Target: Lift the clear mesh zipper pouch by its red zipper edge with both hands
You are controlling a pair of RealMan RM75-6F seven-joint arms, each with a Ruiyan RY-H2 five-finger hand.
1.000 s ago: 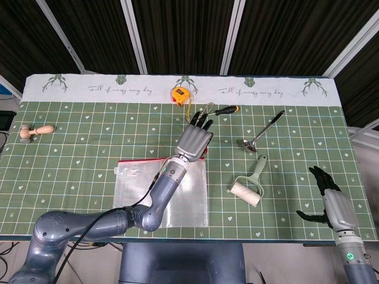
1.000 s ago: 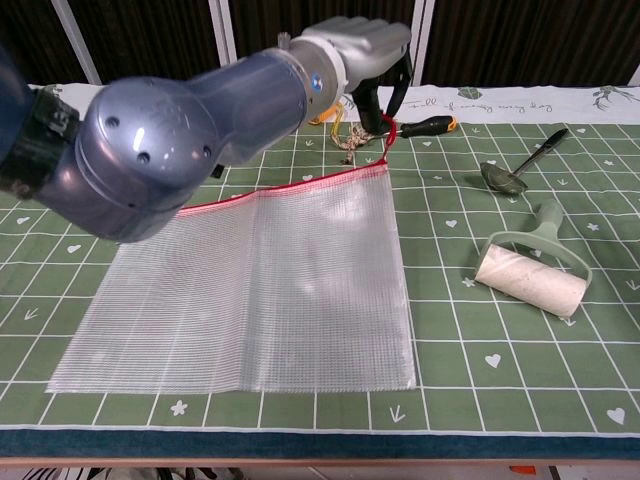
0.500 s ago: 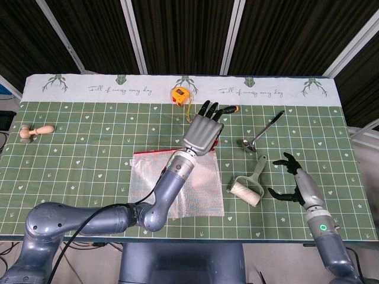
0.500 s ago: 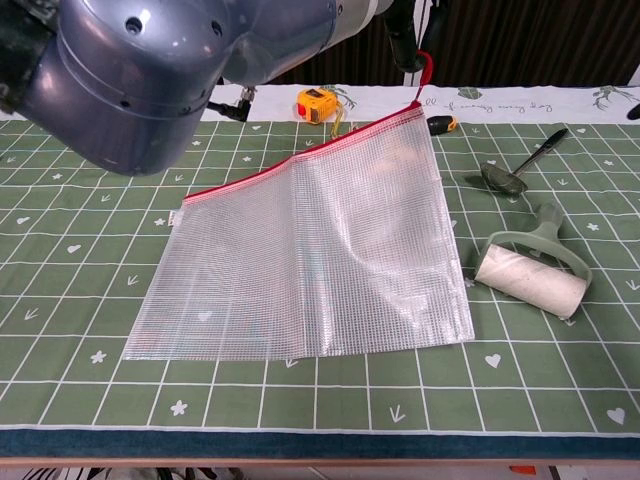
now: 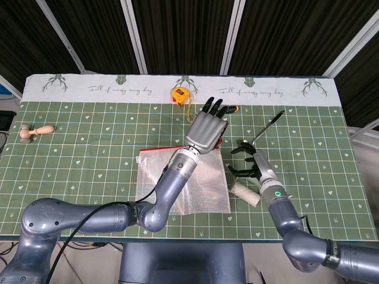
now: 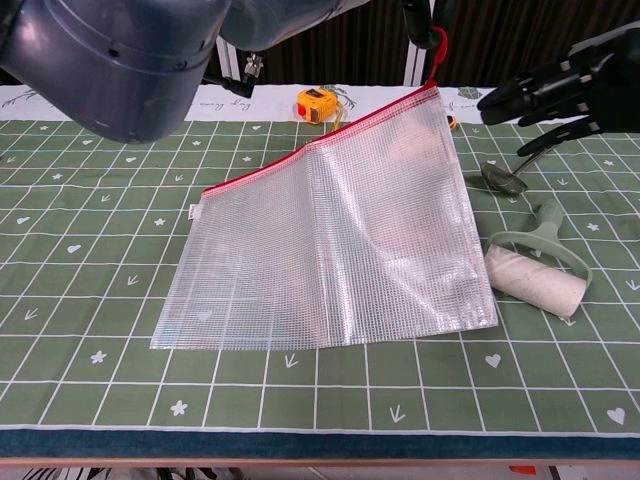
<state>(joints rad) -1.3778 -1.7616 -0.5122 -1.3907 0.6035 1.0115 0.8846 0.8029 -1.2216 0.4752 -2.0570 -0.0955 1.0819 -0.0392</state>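
Note:
The clear mesh pouch point(image 5: 180, 183) point(image 6: 340, 240) hangs tilted, its lower edge resting on the green mat. Its red zipper edge point(image 6: 310, 145) climbs from low left to the high right corner. My left hand point(image 5: 206, 128) point(image 6: 415, 15) pinches that raised right corner by the red pull, and its other fingers are spread. In the chest view most of this hand is cut off at the top edge. My right hand point(image 5: 247, 160) point(image 6: 555, 90) hovers to the right of the pouch, above the lint roller. Its fingers are apart, it holds nothing and it is clear of the zipper.
A lint roller point(image 5: 246, 192) point(image 6: 535, 280) lies right of the pouch, with a metal spoon point(image 5: 266, 127) point(image 6: 505, 178) behind it. A yellow tape measure point(image 5: 179, 93) point(image 6: 315, 103) and a screwdriver point(image 5: 234, 109) lie at the back. A wooden mallet point(image 5: 35, 131) sits far left.
My left hand has risen and carried the pouch's zipper corner up and to the right. My right hand has come in from the front right edge to beside the pouch.

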